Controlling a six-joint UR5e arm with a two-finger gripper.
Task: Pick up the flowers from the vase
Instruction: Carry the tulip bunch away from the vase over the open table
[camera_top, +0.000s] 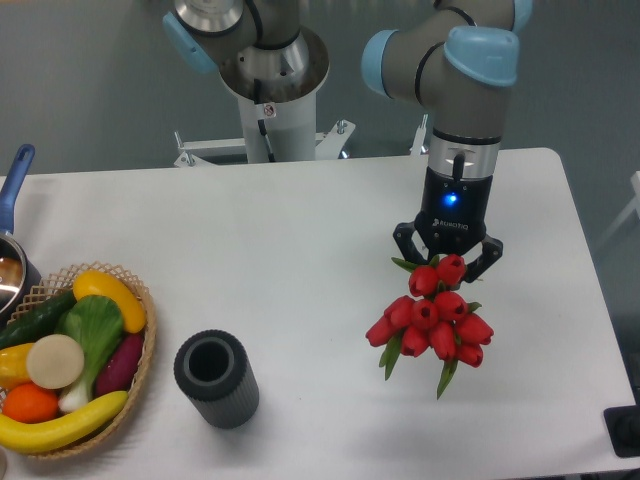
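The flowers (430, 325), a bunch of red tulip buds with green leaves, hang just under my gripper (447, 272) over the right half of the table. The gripper points down at a slant and is shut on the bunch. Its fingertips are partly hidden behind the top buds, and the stems do not show. I cannot tell whether the buds touch the tabletop. The vase (216, 378), a short dark grey ribbed cylinder, stands empty near the front left, well apart from the gripper.
A wicker basket (141, 375) of fruit and vegetables sits at the front left edge beside the vase. A pot with a blue handle (14, 178) pokes in at the far left. The arm's base (270, 70) rises behind the table.
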